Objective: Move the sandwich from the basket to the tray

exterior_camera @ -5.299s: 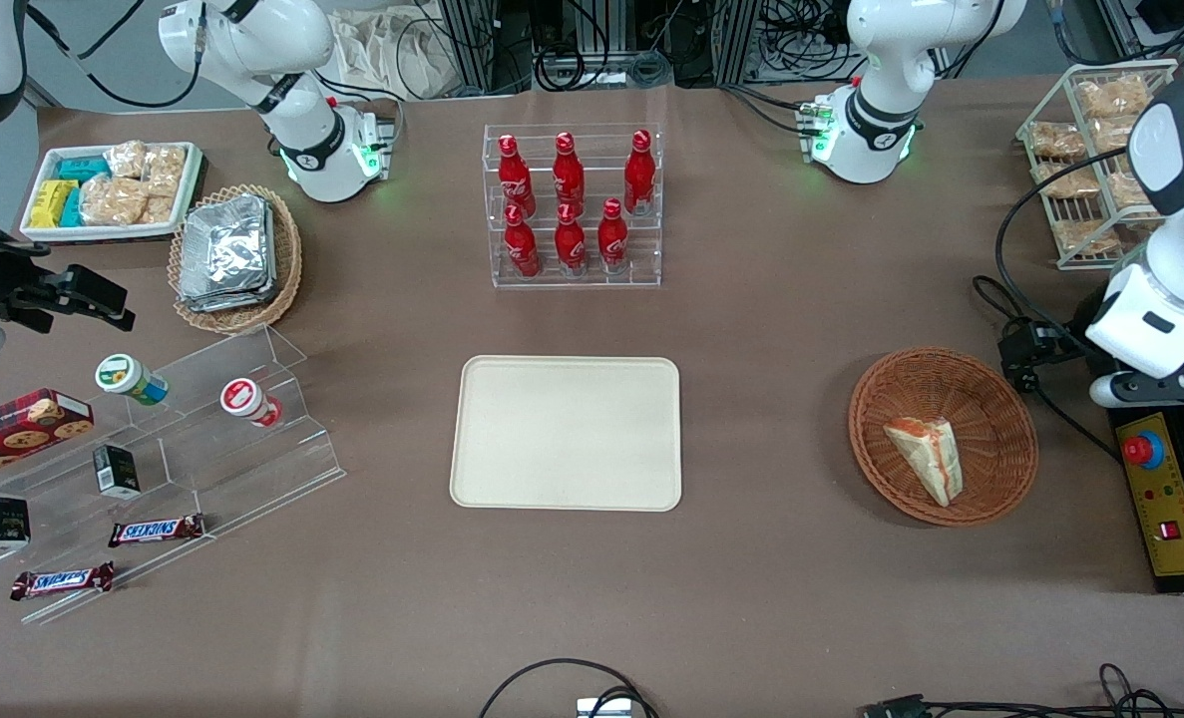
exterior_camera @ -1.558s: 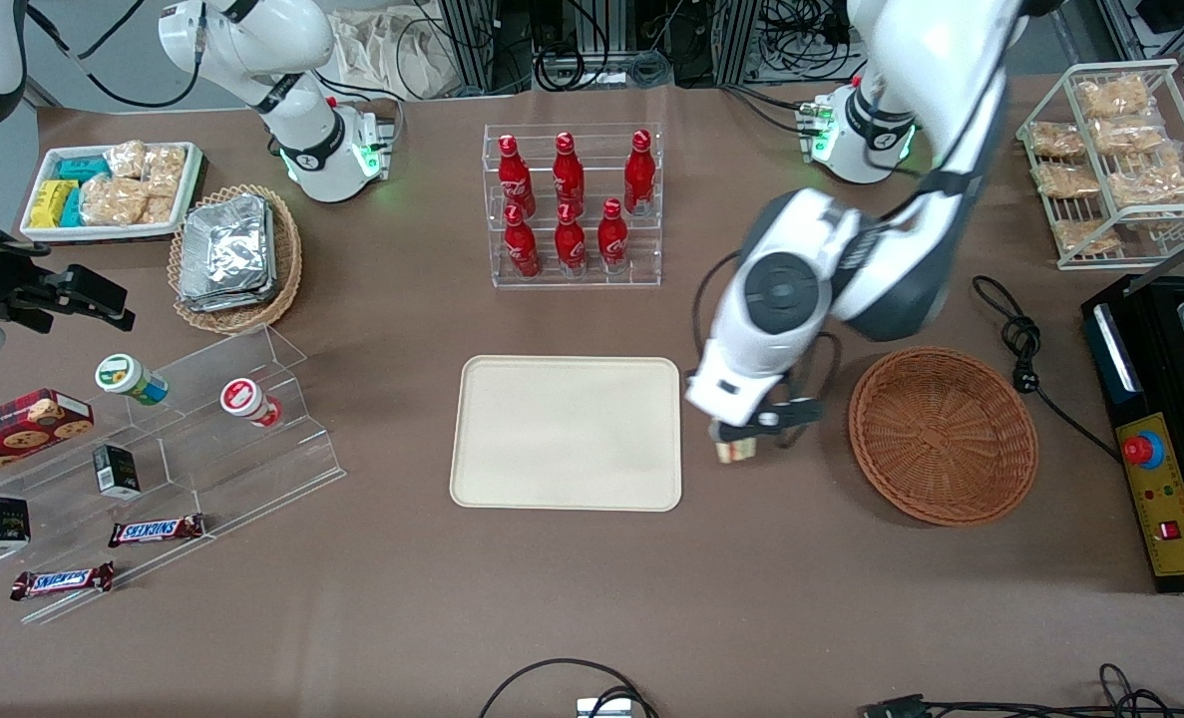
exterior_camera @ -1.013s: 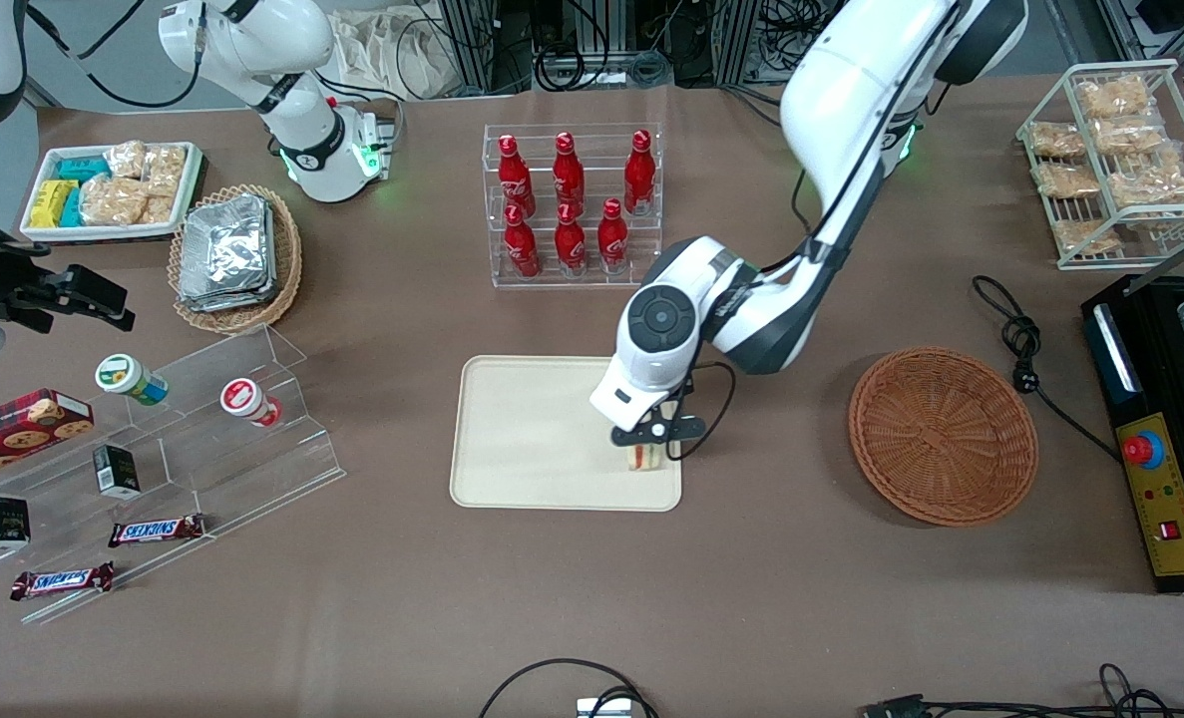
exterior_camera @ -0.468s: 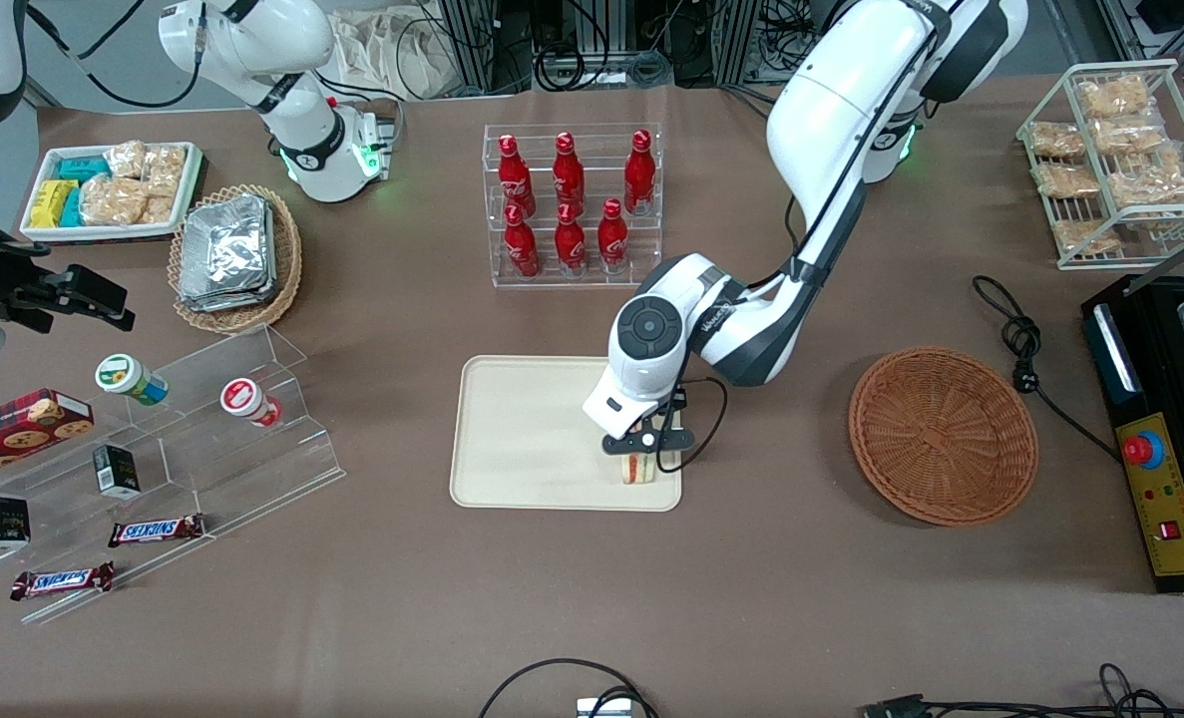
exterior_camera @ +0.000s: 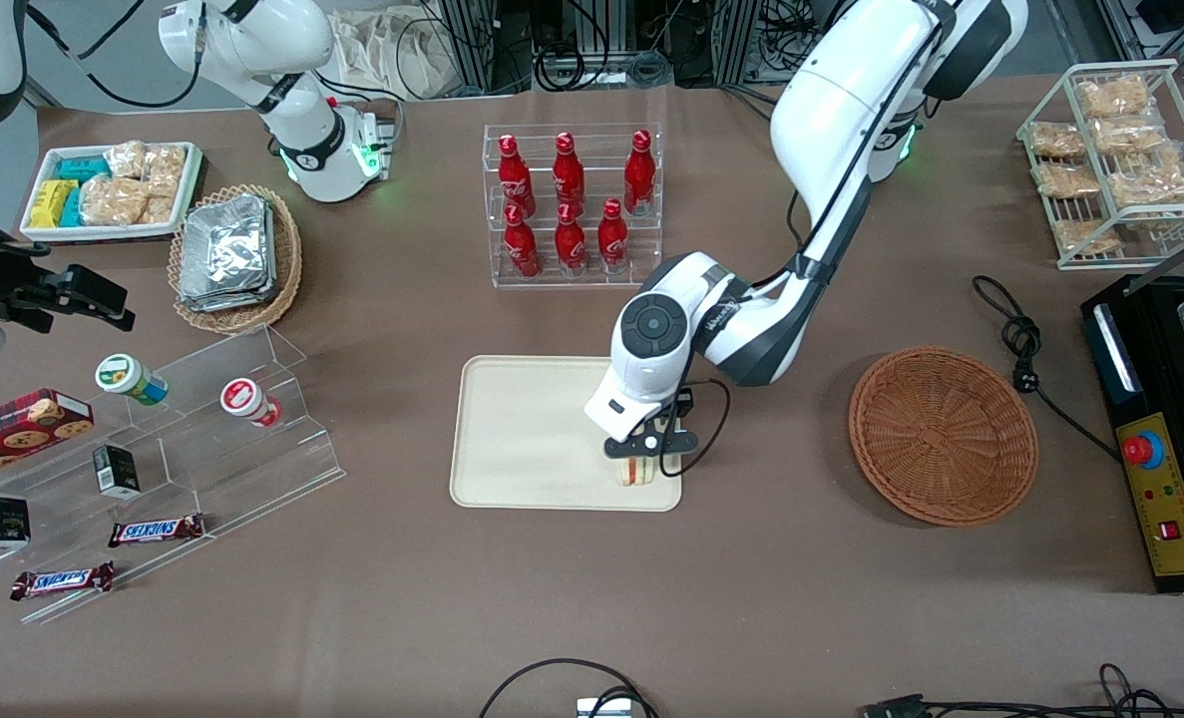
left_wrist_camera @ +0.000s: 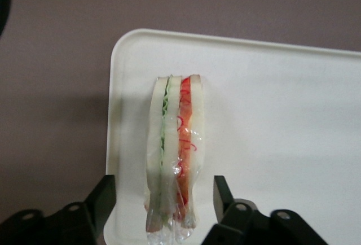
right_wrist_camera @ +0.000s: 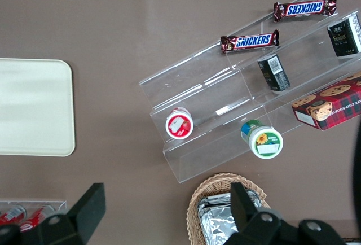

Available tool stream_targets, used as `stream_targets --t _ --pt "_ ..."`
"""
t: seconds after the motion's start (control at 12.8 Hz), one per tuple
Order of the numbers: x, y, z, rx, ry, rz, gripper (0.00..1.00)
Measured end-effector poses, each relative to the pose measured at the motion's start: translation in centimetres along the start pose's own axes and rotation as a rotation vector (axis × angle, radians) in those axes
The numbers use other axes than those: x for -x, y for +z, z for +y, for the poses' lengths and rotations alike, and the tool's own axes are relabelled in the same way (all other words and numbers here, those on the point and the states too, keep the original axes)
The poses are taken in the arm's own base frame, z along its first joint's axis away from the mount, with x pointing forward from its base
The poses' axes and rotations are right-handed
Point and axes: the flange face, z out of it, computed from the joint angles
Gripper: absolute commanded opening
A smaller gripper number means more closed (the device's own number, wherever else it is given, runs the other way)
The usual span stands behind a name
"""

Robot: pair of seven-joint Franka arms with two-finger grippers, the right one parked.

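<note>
sandwich (left_wrist_camera: 174,149) on edge in tray (exterior_camera: 532,429), basket (exterior_camera: 943,435) empty

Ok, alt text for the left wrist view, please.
The open gripper straddles the wrapped sandwich, fingers clear of it, as it stands on edge near a corner of the cream tray. Brown table surrounds the tray.

Brown table (exterior_camera: 801,618) w/ tray (exterior_camera: 522,439), basket (exterior_camera: 990,439), bottle rack (exterior_camera: 574,279).

sandwich (left_wrist_camera: 174,154) lower end cut off by frame, front view mostly hidden under pincer (exterior_camera: 639,461)
</note>
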Motion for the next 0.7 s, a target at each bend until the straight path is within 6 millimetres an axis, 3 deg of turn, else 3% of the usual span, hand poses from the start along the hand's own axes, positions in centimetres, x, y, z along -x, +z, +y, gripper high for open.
stream_targets --t 0.47,0.7 --pt "-0.7 -7.6 -3.7 -0.073 -0.076 -0.030 1.00" --pt "-0.1 -10.7 -8.7 -0.101 -0.098 -0.024 1.00"
